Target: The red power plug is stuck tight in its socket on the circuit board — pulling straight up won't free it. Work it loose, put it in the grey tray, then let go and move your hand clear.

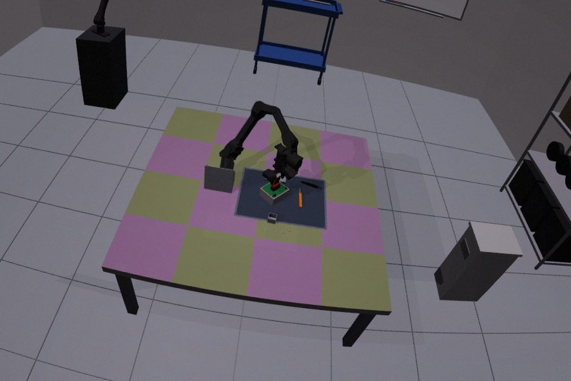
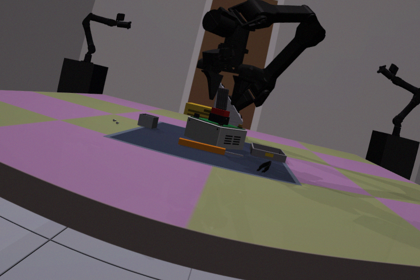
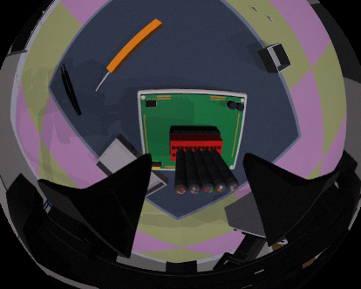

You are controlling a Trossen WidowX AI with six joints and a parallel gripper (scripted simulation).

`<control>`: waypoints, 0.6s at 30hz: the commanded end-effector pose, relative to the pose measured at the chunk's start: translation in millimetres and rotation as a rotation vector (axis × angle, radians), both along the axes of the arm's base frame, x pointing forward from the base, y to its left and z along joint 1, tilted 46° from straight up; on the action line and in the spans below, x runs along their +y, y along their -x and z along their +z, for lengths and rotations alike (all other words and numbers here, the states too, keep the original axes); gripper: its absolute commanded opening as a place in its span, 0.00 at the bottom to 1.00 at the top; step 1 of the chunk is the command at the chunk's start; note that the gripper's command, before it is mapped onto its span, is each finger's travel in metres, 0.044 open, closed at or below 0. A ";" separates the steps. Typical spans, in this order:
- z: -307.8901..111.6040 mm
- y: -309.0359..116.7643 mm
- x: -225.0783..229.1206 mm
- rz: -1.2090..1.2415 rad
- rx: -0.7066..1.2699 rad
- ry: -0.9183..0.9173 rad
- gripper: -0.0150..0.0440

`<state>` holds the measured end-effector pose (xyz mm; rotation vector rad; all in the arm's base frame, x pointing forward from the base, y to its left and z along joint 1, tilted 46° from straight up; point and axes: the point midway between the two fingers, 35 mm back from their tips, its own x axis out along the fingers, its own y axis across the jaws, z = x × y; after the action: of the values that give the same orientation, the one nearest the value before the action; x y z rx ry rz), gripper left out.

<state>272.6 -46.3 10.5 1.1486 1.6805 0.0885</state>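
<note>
Dim, flat light. Soft arm shadows across table [image 1: 285,273] [image 2: 115,167] [image 3: 330,19], toward two o'clock in top view. Wrist view bowed, black-cornered.
</note>
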 end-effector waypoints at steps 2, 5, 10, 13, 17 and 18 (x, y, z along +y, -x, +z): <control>-0.2 -0.4 0.6 -0.005 0.000 -0.003 0.67; -0.2 -0.4 0.6 -0.005 0.000 -0.003 0.54; -0.2 -0.4 0.6 -0.005 0.000 -0.003 0.32; -0.2 -0.4 0.6 -0.005 0.000 -0.003 0.25; -0.2 -0.4 0.6 -0.005 0.000 -0.003 0.25; -0.2 -0.4 0.6 -0.005 0.000 -0.003 0.25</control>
<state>272.7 -46.1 10.4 1.1499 1.6798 0.0887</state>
